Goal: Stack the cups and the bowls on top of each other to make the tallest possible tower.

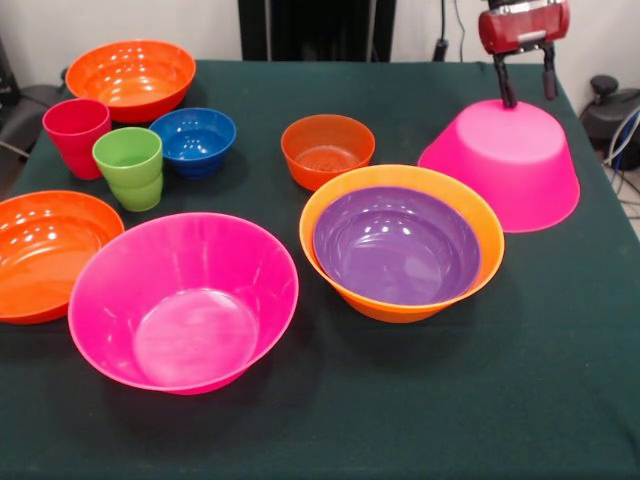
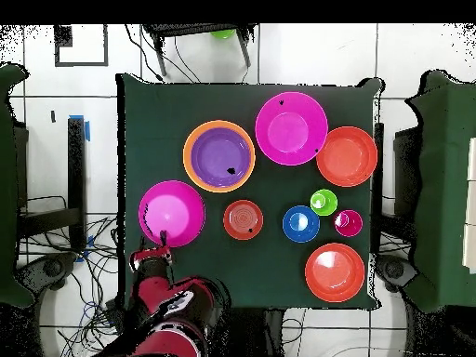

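An upturned hot pink bowl point(image 1: 505, 165) stands at the far right, with nothing on it. My gripper point(image 1: 529, 95) hangs just over its flat base, open and empty; in the overhead view the gripper point(image 2: 152, 249) is at that bowl's point(image 2: 171, 213) edge. A purple bowl point(image 1: 395, 245) sits nested in the large orange bowl point(image 1: 490, 215). A second hot pink bowl point(image 1: 183, 300) stands upright at the front. The red cup point(image 1: 75, 135) and the lime green cup point(image 1: 130, 165) stand upright side by side at the left.
A small blue bowl point(image 1: 193, 138) and a small red-orange bowl point(image 1: 327, 148) sit mid-table. Shallow red-orange bowls sit at the far left corner point(image 1: 130, 75) and the left edge point(image 1: 45, 250). All rest on the dark green table point(image 1: 560, 350).
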Motion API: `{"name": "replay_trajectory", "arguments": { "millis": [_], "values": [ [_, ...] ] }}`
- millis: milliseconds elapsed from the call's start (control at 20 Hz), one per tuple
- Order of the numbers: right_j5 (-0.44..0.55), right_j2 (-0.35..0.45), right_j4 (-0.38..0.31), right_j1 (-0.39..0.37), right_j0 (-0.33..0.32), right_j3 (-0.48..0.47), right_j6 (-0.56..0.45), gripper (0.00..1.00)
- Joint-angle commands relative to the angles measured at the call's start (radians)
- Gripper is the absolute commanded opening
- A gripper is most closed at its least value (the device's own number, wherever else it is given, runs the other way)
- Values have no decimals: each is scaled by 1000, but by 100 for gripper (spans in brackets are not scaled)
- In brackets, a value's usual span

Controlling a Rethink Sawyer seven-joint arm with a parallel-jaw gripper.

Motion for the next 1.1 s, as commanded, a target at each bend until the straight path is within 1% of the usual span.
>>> {"name": "replay_trajectory", "arguments": {
  "millis": [50, 100, 150, 350, 550, 850, 950, 1100],
  "values": [
    [488, 156, 119, 40, -13, -14, 108, 100],
    [509, 155, 129, 22, -7, -13, 106, 100],
    [545, 155, 139, -15, -3, -1, 103, 100],
    [651, 165, 169, -121, 0, 17, 100, 100],
    [687, 166, 187, -139, 7, -7, 107, 100],
    [690, 155, 228, -148, 45, -43, 150, 100],
    [710, 159, 242, -160, 44, -51, 154, 100],
    [701, 159, 266, -170, 52, -47, 167, 100]
  ]
}}
